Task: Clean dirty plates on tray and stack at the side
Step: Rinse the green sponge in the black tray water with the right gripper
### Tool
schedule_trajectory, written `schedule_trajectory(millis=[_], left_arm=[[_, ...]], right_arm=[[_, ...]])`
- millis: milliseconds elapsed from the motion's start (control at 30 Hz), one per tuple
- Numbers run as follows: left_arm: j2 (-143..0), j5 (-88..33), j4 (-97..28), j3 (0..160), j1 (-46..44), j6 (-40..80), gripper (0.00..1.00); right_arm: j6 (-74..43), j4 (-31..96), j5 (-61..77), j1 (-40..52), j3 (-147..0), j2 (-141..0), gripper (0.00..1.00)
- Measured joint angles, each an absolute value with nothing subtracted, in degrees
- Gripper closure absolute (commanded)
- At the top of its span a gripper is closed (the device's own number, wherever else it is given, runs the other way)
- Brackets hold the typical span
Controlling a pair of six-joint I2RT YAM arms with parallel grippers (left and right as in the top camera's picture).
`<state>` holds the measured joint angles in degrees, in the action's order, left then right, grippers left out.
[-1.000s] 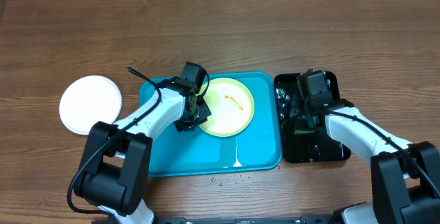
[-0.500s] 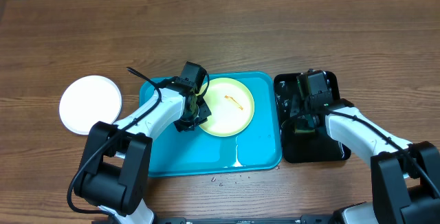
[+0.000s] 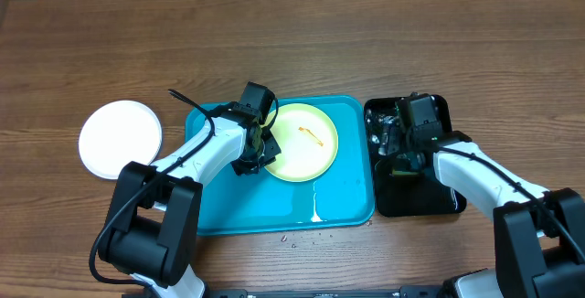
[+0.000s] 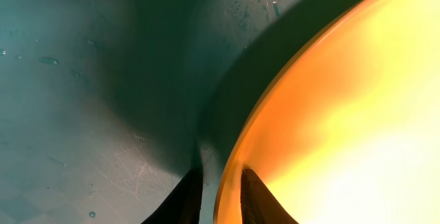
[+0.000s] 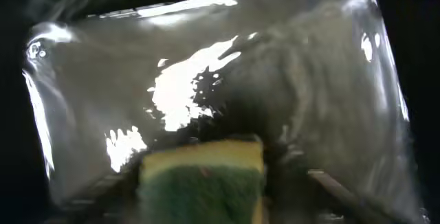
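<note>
**Yellow-green plate pinched at its rim on the turquoise tray; sponge let go in the black tray**

The yellow-green plate [image 3: 306, 147] is lying in the upper middle of the turquoise tray [image 3: 347, 197], near the centre of the overhead view. It is round and pale, and a thin orange-brown smear [image 3: 313, 134] is showing right of its middle. The left fingers [image 4: 184, 198] are clenching the plate's left rim, one finger on each side of the edge. In the left wrist view the rim is casting a dark shadow on the wet tray floor. A white plate [image 3: 120, 140] is sitting on the bare surface [image 3: 366, 42] at the left of the frame, well apart from the tray. Whether it is one plate or a stack cannot be told.

The plate's top edge is lying close to the tray's upper rim. Open tray floor is showing below it and in the lower left corner, and a pale wet streak [image 3: 315, 207] is running toward the bottom rim. Small crumbs [image 3: 302, 237] are lying on the surface just below that rim.

To the right, just beside the turquoise tray, the black tray [image 3: 430, 202] is glistening with water. The right fingers [image 5: 337, 189] are standing released and spread wide over it. The yellow-and-green sponge [image 5: 203, 183] is lying between them, with a gap at its right side.
</note>
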<state>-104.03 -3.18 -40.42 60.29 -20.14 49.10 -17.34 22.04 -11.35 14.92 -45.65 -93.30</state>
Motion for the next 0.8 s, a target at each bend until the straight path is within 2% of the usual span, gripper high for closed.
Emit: schedule_trajectory(millis=[200, 267, 300, 333, 400, 467, 533, 567, 600, 633, 667, 700, 800], left_arm=[[-104.03, -3.18, -40.45, 60.29, -20.14, 49.10, 0.78], [-104.03, -3.18, -40.42, 60.29, -20.14, 49.10, 0.79], [-104.03, -3.18, -40.42, 60.29, -20.14, 49.10, 0.79], [-104.03, -3.18, -40.42, 60.29, -20.14, 49.10, 0.79], [-104.03, -3.18, -40.42, 60.29, -20.14, 49.10, 0.79], [-104.03, -3.18, -40.42, 60.29, -20.14, 49.10, 0.79], [-104.03, -3.18, -40.45, 60.29, -20.14, 49.10, 0.79], [-104.03, -3.16, -40.45, 60.29, -20.14, 49.10, 0.79], [-104.03, -3.18, -40.45, 60.29, -20.14, 49.10, 0.79], [-104.03, -3.18, -40.45, 60.29, -20.14, 49.10, 0.78], [-104.03, -3.18, -40.45, 60.29, -20.14, 49.10, 0.78], [-104.03, -3.18, -40.45, 60.29, -20.14, 49.10, 0.78], [-104.03, -3.16, -40.45, 60.29, -20.14, 49.10, 0.78]], right_arm=[[-17.93, 33.89, -10.76, 14.61, -46.50, -93.17, 0.04], [-18.00, 36.67, -10.00, 14.61, -47.09, -93.17, 0.11], [-17.96, 38.15, -9.32, 14.61, -47.29, -93.17, 0.17], [-18.06, 38.94, -8.82, 14.61, -47.37, -93.17, 0.29], [-18.17, 39.48, -8.05, 14.63, -47.44, -93.12, 0.69], [-17.85, 39.48, -7.51, 14.63, -47.44, -93.12, 0.95], [-17.85, 39.05, -7.49, 14.61, -47.44, -93.14, 0.96], [-17.91, 38.89, -7.46, 14.63, -47.44, -93.14, 0.93], [-17.96, 38.83, -7.46, 14.61, -47.44, -93.14, 0.51], [-17.89, 38.81, -7.49, 14.61, -47.44, -93.14, 0.25], [-17.87, 38.81, -7.51, 14.61, -47.44, -93.17, 0.06], [-17.91, 38.74, -7.77, 14.61, -47.44, -93.17, 0.01], [-17.89, 37.60, -9.04, 14.39, -47.44, -93.17, 0.00]])
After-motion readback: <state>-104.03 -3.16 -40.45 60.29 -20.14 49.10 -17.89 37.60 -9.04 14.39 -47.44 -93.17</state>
